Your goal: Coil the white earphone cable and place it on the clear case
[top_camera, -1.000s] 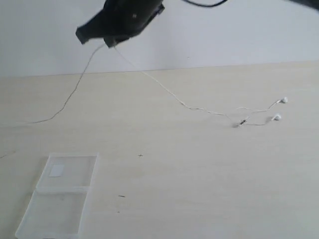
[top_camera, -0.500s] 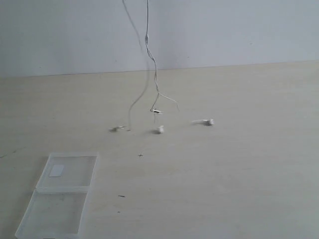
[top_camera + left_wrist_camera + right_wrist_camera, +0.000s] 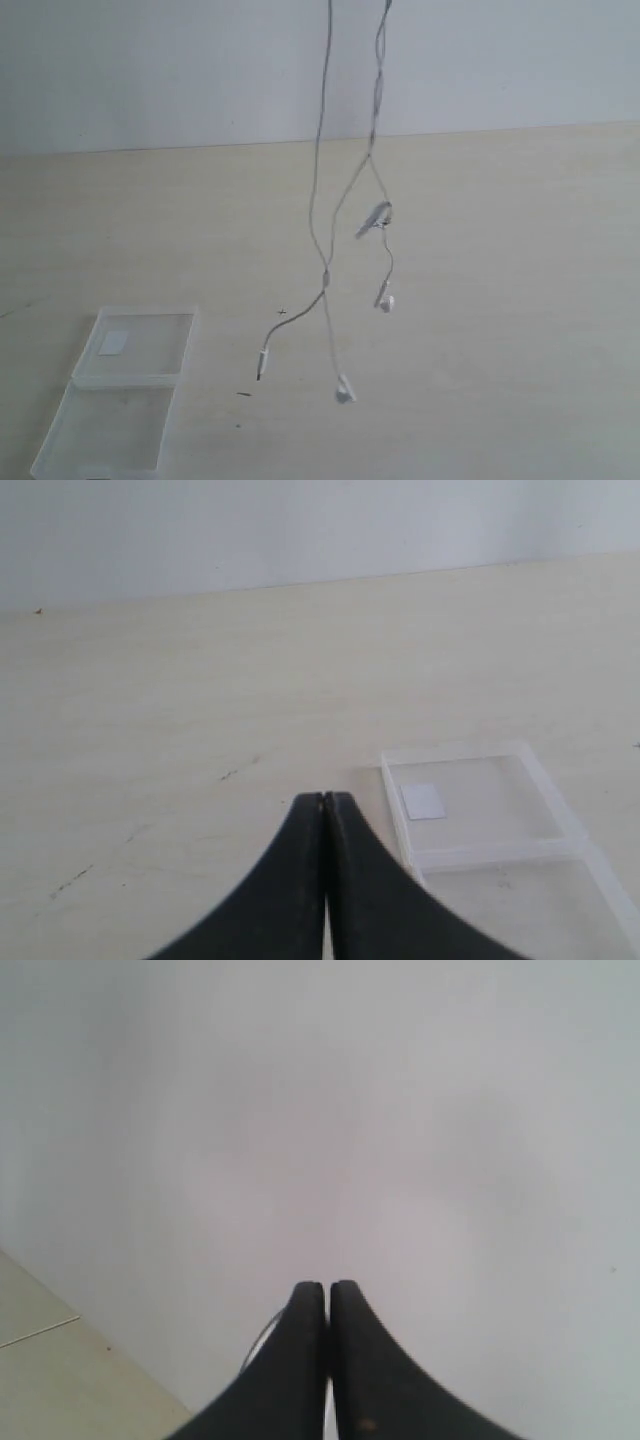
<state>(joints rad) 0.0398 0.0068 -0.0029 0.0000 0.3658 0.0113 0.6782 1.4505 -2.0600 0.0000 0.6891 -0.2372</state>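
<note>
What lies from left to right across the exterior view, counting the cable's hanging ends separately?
clear case → plug → lower earbud → upper earbud; the last three dangle from the white earphone cable.

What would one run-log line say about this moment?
white earphone cable: uncoiled, dangling over table | clear case: open, empty | left gripper: shut | right gripper: shut, gripping cable
</note>
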